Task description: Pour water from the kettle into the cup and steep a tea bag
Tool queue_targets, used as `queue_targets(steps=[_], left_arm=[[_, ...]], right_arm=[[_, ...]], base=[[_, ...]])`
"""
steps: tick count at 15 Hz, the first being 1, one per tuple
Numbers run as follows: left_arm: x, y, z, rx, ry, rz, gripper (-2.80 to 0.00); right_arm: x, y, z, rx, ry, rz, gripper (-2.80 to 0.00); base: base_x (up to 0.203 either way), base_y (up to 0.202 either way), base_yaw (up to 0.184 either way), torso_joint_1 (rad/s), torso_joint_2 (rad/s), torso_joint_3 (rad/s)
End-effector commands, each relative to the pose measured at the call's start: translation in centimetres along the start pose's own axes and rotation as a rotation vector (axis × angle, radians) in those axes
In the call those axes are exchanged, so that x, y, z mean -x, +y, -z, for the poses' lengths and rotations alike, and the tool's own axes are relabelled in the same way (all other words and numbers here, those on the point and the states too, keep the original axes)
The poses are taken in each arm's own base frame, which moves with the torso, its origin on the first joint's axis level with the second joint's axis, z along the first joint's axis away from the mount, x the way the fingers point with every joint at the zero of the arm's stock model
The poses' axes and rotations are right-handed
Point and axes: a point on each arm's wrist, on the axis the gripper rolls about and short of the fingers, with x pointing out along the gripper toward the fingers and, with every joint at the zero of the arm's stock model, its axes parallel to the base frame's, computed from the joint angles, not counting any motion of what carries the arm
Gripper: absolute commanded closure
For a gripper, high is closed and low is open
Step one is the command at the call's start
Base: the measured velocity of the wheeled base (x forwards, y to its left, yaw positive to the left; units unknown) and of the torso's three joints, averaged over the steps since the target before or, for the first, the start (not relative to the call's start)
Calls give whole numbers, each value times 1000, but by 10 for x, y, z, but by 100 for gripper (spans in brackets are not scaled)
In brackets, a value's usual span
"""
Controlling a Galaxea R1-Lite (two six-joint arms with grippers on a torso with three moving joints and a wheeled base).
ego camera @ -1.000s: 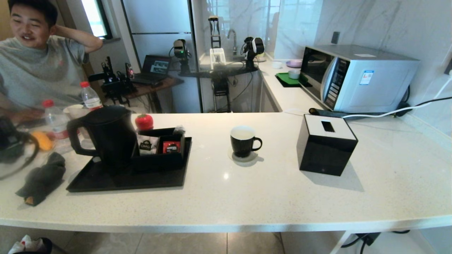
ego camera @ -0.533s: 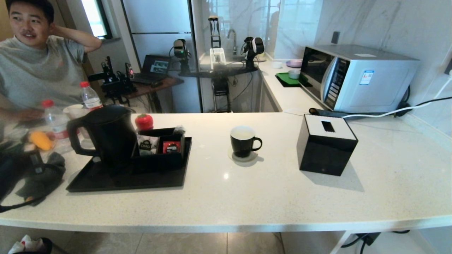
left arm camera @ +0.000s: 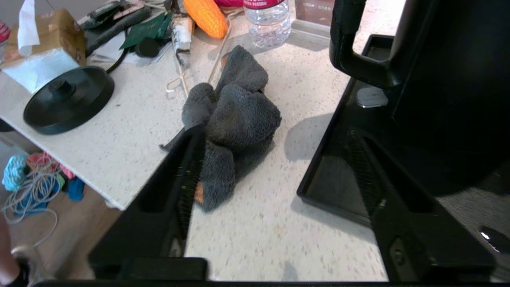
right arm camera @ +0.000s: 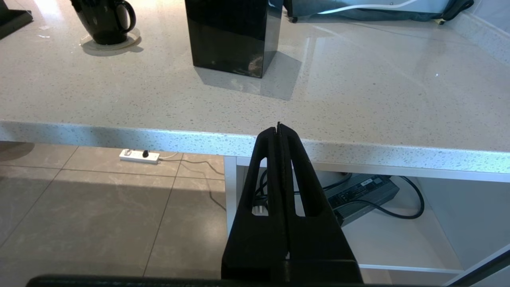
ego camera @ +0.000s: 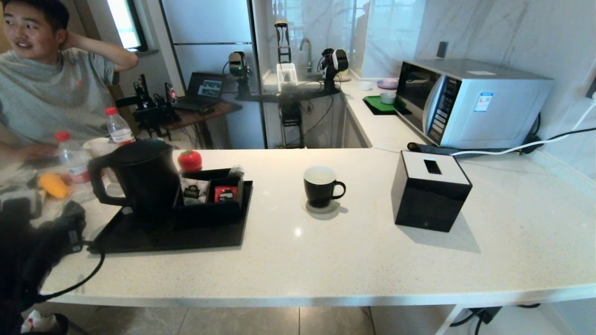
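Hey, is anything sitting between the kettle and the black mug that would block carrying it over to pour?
Only the black compartment box of sachets stands beside the kettle on the tray, toward the mug. Past the tray, the counter is bare up to the mug.

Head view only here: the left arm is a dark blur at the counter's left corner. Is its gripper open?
Observer: Yes, the left gripper is open, one finger by a grey cloth, the other over the black tray.
Operator: Touching anything?
Observer: No; the kettle stands beyond the fingers, its handle untouched.
Operator: The right arm is missing from my view.
Observer: The right gripper is shut, parked just below the counter at its front edge.
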Motion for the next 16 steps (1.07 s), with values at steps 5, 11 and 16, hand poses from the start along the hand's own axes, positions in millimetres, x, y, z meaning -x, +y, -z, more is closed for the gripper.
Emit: queue_targets(steps=[5, 11, 16], left_arm=[[-33, -7, 8, -7, -39, 26, -280], [-72, -1, -6, 4, -155, 78, -280], [-89, 8, -6, 6, -184, 91, -280]], right_arm=[[0, 0, 0, 1, 1, 0, 0], [0, 0, 0, 1, 1, 0, 0], [0, 0, 0, 1, 1, -1, 0]], base=[[0, 0, 0, 0, 0, 0], [0, 0, 0, 0, 0, 0], [0, 0, 0, 0, 0, 0]])
